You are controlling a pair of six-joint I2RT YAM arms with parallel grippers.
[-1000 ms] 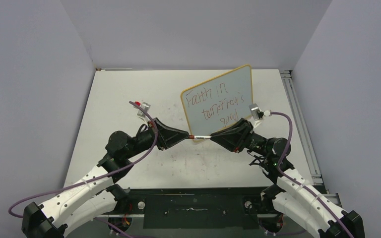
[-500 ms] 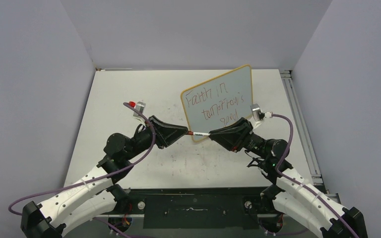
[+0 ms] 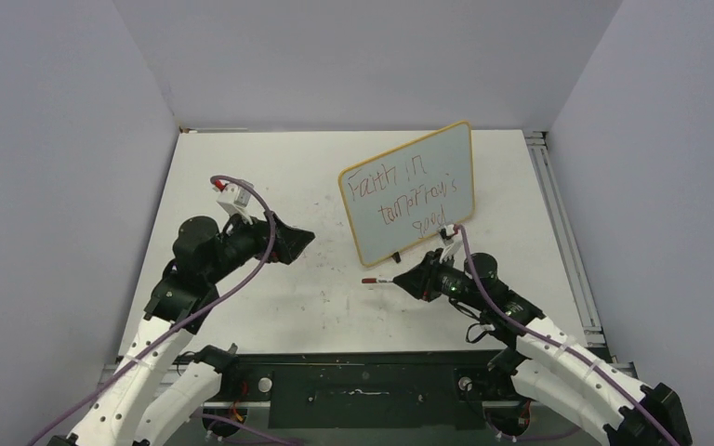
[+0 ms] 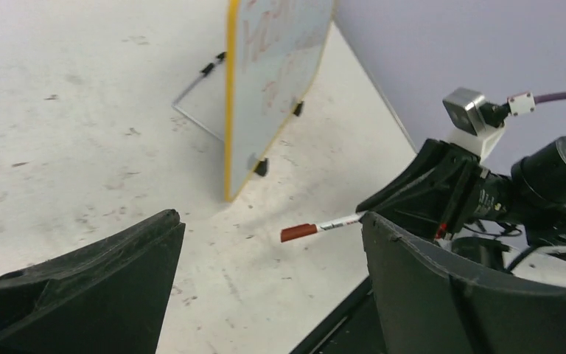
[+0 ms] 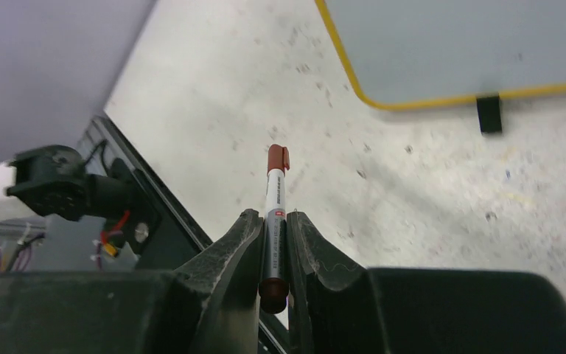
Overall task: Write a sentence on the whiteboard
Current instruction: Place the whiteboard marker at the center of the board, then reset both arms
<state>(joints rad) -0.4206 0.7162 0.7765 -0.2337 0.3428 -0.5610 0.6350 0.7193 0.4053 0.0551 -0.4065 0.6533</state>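
Note:
The whiteboard (image 3: 428, 167) stands upright at the middle right of the table, yellow-framed. The sentence (image 3: 411, 197) on it is in three reddish-brown handwritten lines. My right gripper (image 3: 407, 277) is just in front of the board's lower edge, shut on a white marker (image 3: 379, 279) with a reddish-brown cap that points left. In the right wrist view the marker (image 5: 275, 199) is pinched between the fingers of the right gripper (image 5: 271, 215), and the whiteboard (image 5: 449, 44) lies beyond. My left gripper (image 3: 302, 239) is open and empty, well to the left. The left gripper (image 4: 271, 221) faces the marker (image 4: 317, 228) and the whiteboard (image 4: 276, 66).
A thin wire stand (image 4: 191, 103) props the board from behind, and small black feet (image 5: 489, 114) sit under its frame. A metal rail (image 3: 558, 214) runs along the table's right edge. Grey walls close in three sides. The table surface carries faint smudges.
My left gripper has opened, let go of the marker's capped end and pulled back to the left. My right gripper has dropped toward the near side with the capped marker.

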